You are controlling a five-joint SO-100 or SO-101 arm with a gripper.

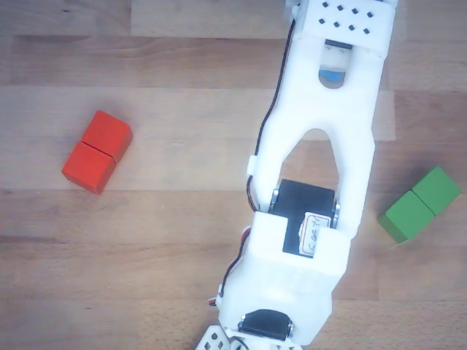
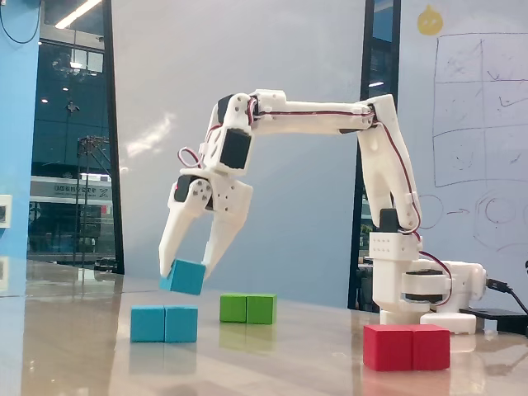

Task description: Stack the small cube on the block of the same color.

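Gripper clamps the small cube, tilted, above the blue block; rigid, light, smooth-faced, best held across opposite flat faces.

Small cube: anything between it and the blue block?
Nothing visible. In the fixed view the hand holds the small cube in the air just above the blue block, with only open space between them.

Bright even daylight, soft shadows; other view slightly blurred, fixed view sharp, tabletop glossy reflections
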